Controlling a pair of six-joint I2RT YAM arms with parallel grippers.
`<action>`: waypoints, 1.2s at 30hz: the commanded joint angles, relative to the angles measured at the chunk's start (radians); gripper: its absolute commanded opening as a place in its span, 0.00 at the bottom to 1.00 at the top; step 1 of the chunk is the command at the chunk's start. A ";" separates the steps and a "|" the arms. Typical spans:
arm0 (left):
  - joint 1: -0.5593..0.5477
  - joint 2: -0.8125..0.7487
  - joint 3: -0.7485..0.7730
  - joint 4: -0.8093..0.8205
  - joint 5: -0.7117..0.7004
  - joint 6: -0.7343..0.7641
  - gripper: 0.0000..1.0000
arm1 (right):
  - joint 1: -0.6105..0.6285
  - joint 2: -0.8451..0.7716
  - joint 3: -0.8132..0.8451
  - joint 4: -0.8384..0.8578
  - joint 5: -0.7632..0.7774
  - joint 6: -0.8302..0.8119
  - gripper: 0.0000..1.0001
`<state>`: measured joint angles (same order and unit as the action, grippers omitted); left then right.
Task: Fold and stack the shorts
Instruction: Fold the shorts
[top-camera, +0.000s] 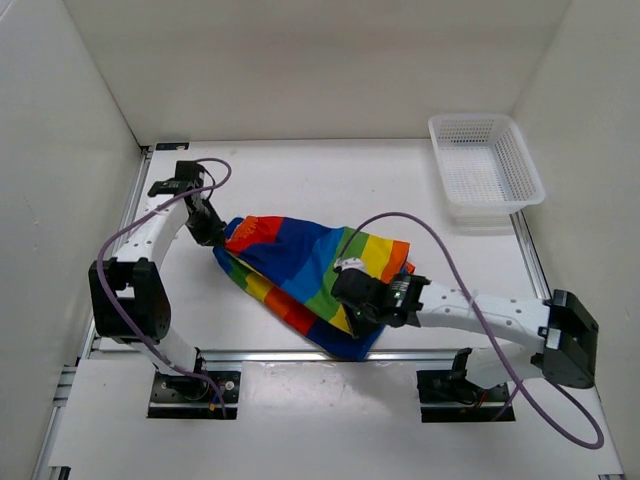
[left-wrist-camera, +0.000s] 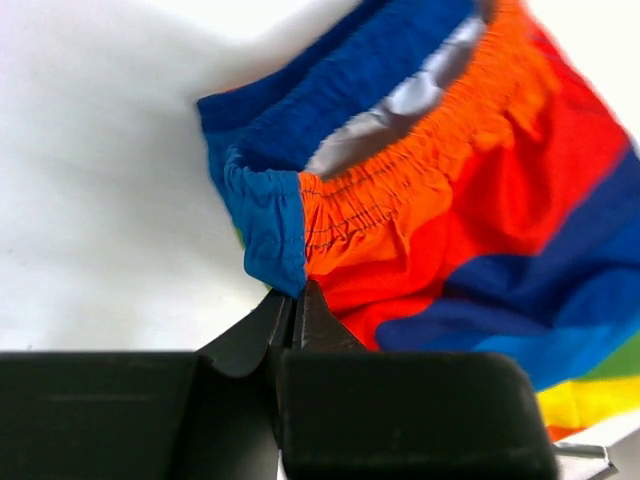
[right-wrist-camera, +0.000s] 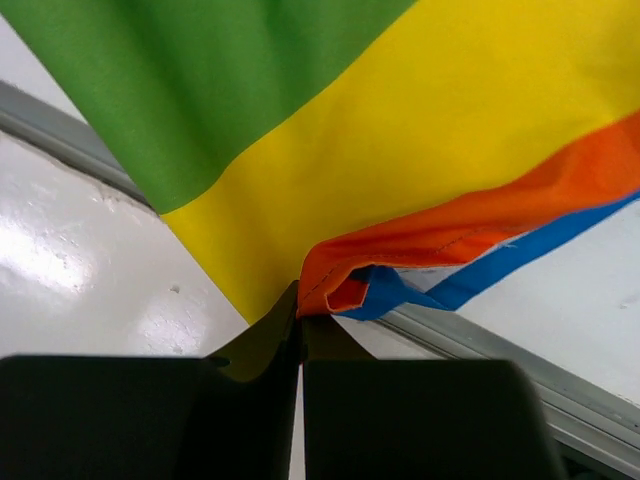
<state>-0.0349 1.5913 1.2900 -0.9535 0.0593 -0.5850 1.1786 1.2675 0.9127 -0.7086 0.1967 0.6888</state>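
- The left hand, its black fingers pressed together, is clamped on the corner of the gathered elastic waistband. It grips right at the seam where a blue panel meets the orange one, and the cloth rises from the fingertips toward 12 o'clock in the wrist view.
- The right hand, fingers likewise closed with no gap showing, pinches a folded orange leg hem with blue edging. Yellow and green stripes spread away from it toward 11 and 12 o'clock in its wrist view.
- Between the two hands are the soft cloth shorts with wide rainbow stripes. In the overhead view they are near the middle of the white surface, a little toward 6 o'clock.
- The relation that matters is that the left hand sits at the shorts' 10 o'clock end and the right hand at their 4 o'clock side. The long axis therefore runs slantwise from 10 to 4, with the waistband far-left and the legs near-right.
- One dark-blue corner droops toward 6 o'clock over the near metal rail. The right wrist view shows bare surface under the hem, so that end looks lifted. I cannot tell how much of the cloth rests on the surface.
- Judgement: each hand is on its own end, so a fold would mean carrying one end along that 10-to-4 line onto the other. The right hand's end looks the freer one to carry.
- The white plastic mesh basket stands well apart at 2 o'clock, touching nothing.
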 joint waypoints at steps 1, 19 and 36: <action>0.013 0.001 -0.012 0.052 -0.130 -0.007 0.10 | 0.093 0.084 -0.006 -0.083 0.007 0.012 0.01; -0.049 -0.062 0.114 -0.010 -0.128 0.056 0.36 | 0.145 0.079 0.285 -0.292 0.285 0.026 0.40; -0.073 0.245 -0.018 0.096 -0.084 0.067 0.10 | -0.615 0.016 -0.116 0.047 -0.232 0.063 0.82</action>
<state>-0.1379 1.8492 1.2922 -0.8890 -0.0326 -0.5217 0.6052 1.3102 0.8043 -0.7441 0.0589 0.7719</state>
